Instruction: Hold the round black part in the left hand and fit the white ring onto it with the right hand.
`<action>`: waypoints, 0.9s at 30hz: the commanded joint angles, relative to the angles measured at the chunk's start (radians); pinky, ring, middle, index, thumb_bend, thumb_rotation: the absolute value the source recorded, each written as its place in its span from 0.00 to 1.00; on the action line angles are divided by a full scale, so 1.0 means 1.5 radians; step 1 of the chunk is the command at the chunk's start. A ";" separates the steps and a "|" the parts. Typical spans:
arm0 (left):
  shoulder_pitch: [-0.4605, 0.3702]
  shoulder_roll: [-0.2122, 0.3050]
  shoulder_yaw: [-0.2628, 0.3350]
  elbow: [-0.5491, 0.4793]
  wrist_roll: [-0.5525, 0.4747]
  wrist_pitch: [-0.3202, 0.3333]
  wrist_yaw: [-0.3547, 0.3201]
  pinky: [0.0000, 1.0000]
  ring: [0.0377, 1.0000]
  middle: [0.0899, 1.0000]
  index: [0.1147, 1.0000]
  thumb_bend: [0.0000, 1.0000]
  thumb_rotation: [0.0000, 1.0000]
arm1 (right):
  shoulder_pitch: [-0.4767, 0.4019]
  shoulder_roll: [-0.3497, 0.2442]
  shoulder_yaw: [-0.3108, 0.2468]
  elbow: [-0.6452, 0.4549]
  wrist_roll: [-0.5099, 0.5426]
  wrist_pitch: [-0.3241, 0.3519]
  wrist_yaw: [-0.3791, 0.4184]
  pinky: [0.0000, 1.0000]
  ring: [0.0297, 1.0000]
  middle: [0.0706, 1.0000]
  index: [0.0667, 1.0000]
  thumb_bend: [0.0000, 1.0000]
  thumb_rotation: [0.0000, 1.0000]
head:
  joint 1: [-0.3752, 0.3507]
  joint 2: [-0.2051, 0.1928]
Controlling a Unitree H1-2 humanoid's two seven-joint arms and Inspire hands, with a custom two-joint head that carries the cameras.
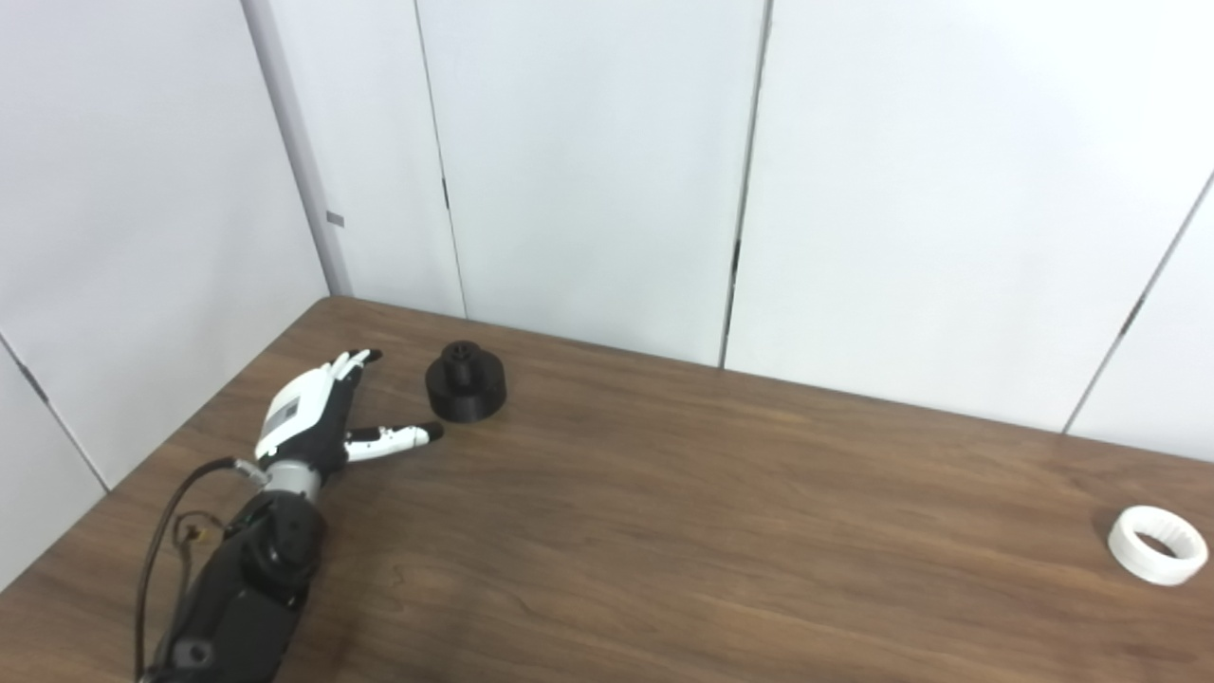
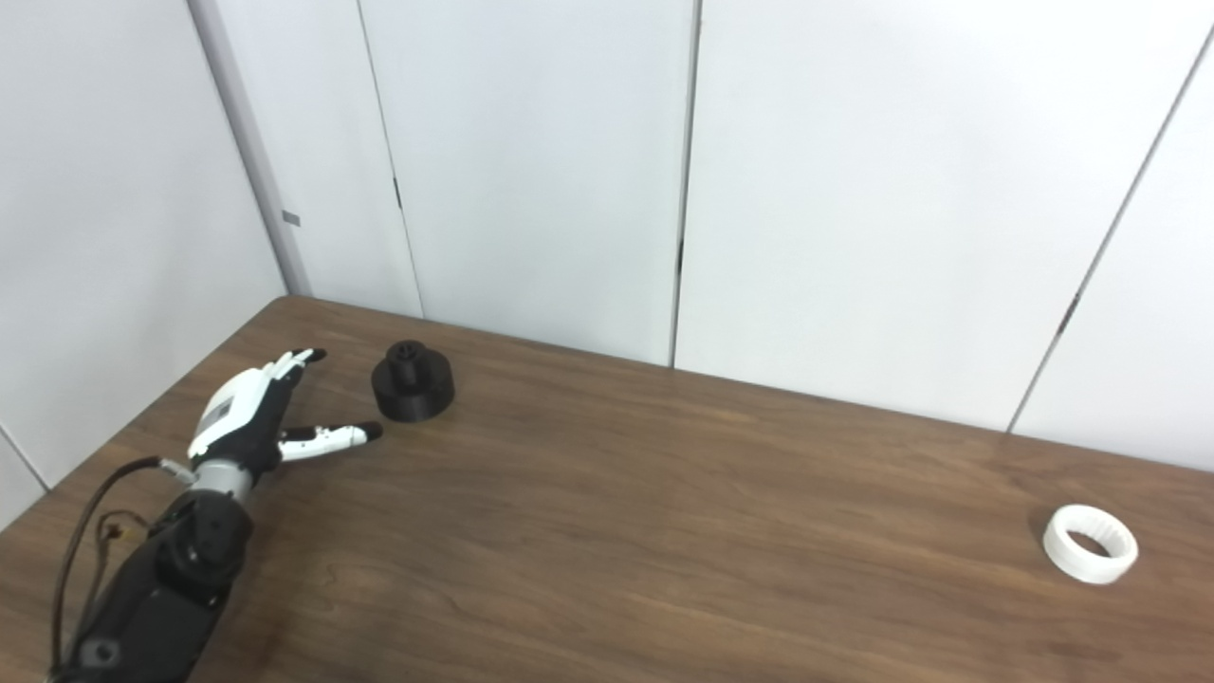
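Note:
The round black part (image 1: 465, 381) stands on the brown table (image 1: 664, 512) toward its far left, a wide disc with a smaller hub on top. My left hand (image 1: 318, 413) lies just left of it, open, fingers stretched toward the back and the thumb pointing at the part's base, a small gap short of touching. The white ring (image 1: 1158, 544) lies flat on the table at the far right, near the picture's edge. My right hand is out of both views.
White wall panels (image 1: 588, 171) rise right behind the table's back edge. The table's left edge runs diagonally close beside my left arm (image 1: 237, 588), which trails a black cable.

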 commanded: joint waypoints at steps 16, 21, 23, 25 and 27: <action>-0.154 0.036 -0.108 0.156 0.021 0.030 0.042 1.00 1.00 1.00 0.88 1.00 0.59 | 0.003 0.010 0.003 -0.027 -0.007 -0.003 -0.012 1.00 1.00 1.00 1.00 0.66 1.00 | -0.012 0.004; -0.171 0.029 -0.126 0.186 0.019 0.047 0.048 1.00 1.00 1.00 0.88 1.00 0.60 | 0.006 0.013 0.003 -0.032 0.002 0.002 -0.012 1.00 1.00 1.00 1.00 0.66 1.00 | -0.015 0.003; -0.180 0.028 -0.133 0.200 0.018 0.053 0.049 1.00 1.00 1.00 0.89 1.00 0.61 | 0.007 0.013 0.003 -0.034 0.000 0.002 -0.012 1.00 1.00 1.00 1.00 0.65 1.00 | -0.016 0.003; -0.186 0.028 -0.139 0.211 0.017 0.053 0.051 1.00 1.00 1.00 0.89 1.00 0.61 | 0.008 0.012 0.003 -0.034 -0.002 0.001 -0.012 1.00 1.00 1.00 1.00 0.66 1.00 | -0.017 0.003; -0.191 0.028 -0.144 0.221 0.013 0.051 0.053 1.00 1.00 1.00 0.89 1.00 0.61 | 0.008 0.012 0.003 -0.033 0.000 0.000 -0.011 1.00 1.00 1.00 1.00 0.66 1.00 | -0.017 0.003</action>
